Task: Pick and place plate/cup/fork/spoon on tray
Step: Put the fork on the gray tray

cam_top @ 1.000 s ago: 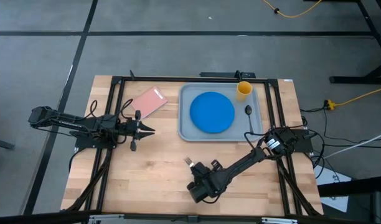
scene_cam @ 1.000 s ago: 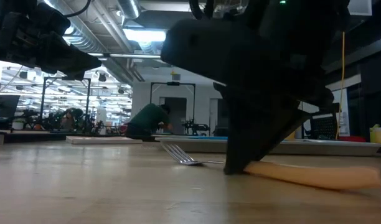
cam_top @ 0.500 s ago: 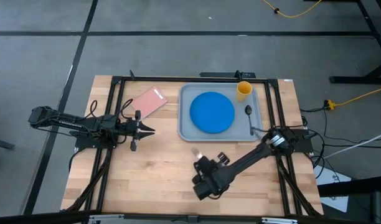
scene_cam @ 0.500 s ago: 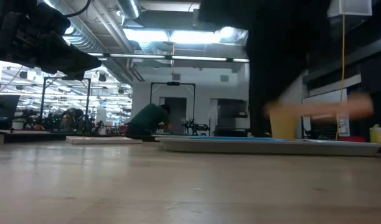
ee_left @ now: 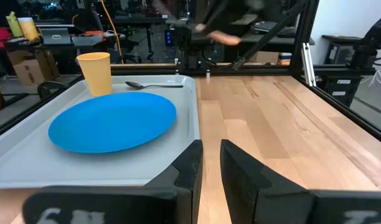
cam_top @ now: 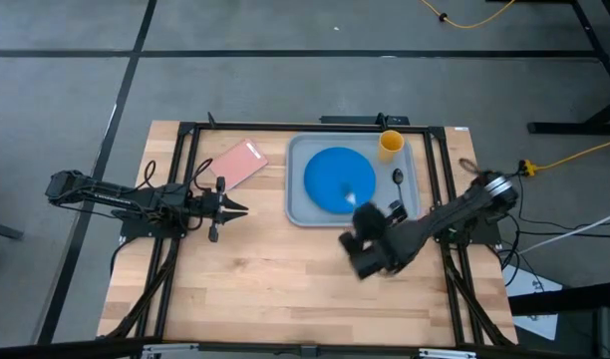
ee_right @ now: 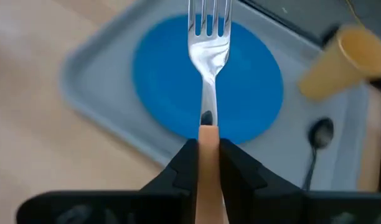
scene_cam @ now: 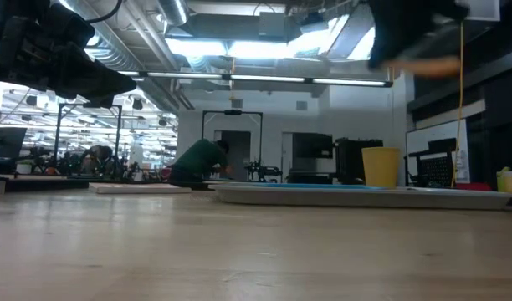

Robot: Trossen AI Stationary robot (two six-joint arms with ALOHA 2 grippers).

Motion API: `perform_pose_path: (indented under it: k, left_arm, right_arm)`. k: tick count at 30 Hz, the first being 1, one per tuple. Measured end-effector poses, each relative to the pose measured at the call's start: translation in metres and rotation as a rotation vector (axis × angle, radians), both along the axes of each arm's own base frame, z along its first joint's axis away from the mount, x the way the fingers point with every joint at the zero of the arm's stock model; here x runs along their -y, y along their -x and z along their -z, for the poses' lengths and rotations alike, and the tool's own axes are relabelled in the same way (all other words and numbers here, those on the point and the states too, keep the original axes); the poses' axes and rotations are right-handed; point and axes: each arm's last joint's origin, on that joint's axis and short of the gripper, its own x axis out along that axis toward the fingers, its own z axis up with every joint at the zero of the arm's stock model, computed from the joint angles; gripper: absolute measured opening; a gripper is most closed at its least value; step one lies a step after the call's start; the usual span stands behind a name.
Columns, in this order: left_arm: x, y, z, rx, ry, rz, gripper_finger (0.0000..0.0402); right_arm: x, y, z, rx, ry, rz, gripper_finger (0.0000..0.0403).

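Note:
My right gripper (cam_top: 365, 224) is shut on the fork (ee_right: 208, 74), which has silver tines and a tan handle, above the near edge of the grey-blue tray (cam_top: 297, 204). The blue plate (cam_top: 337, 179), the yellow cup (cam_top: 390, 145) and the black spoon (cam_top: 400, 187) rest on the tray. The fork's tines (ee_right: 209, 18) show over the plate in the right wrist view. In the low view the fork's handle (scene_cam: 423, 65) is high above the table. My left gripper (cam_top: 240, 209) waits shut at the table's left, pointing toward the tray. My right gripper pinches the fork's tan handle (ee_right: 208, 138) between its two fingers (ee_right: 185, 163), near the end that meets the metal neck. The fingers lie along the fork, and the tines stick out ahead of them. The fork is lifted clear of the table.
A pink card (cam_top: 237, 163) lies at the far left of the tray. Black frame rails (cam_top: 437, 179) run along the table's sides. Bare wood (cam_top: 265, 279) lies near the front edge. A person shows in the room behind in the low view (scene_cam: 197, 163).
My right gripper, shut on the fork's handle on the table near the front edge, has lifted it clear and carried it up and toward the table's far right, to the tray's near edge. The fork has left the table and now points over the plate.

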Motion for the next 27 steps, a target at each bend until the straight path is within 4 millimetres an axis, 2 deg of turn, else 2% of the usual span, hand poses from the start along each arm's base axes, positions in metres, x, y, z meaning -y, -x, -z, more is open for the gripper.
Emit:
perform_pose_path:
  k: [9, 11, 14, 21, 27]
  left_arm:
    - [0.0, 0.0, 0.0, 0.0, 0.0, 0.0, 0.0049]
    - [0.0, 0.0, 0.0, 0.0, 0.0, 0.0, 0.0049]
    - [0.0, 0.0, 0.0, 0.0, 0.0, 0.0, 0.0049]
    - [0.0, 0.0, 0.0, 0.001, 0.0, 0.0, 0.0049]
    - [0.0, 0.0, 0.0, 0.0, 0.0, 0.0, 0.0049]
  right_arm:
    - [0.081, 0.069, 0.073, 0.209, -0.194, 0.28, 0.0047]
    - [0.095, 0.078, 0.084, 0.233, -0.236, 0.337, 0.0047]
    - [0.114, 0.085, 0.098, 0.229, -0.267, 0.399, 0.0047]
    - [0.147, 0.078, 0.101, 0.184, -0.247, 0.43, 0.0047]
    - [0.167, 0.076, 0.109, 0.138, -0.261, 0.479, 0.0047]
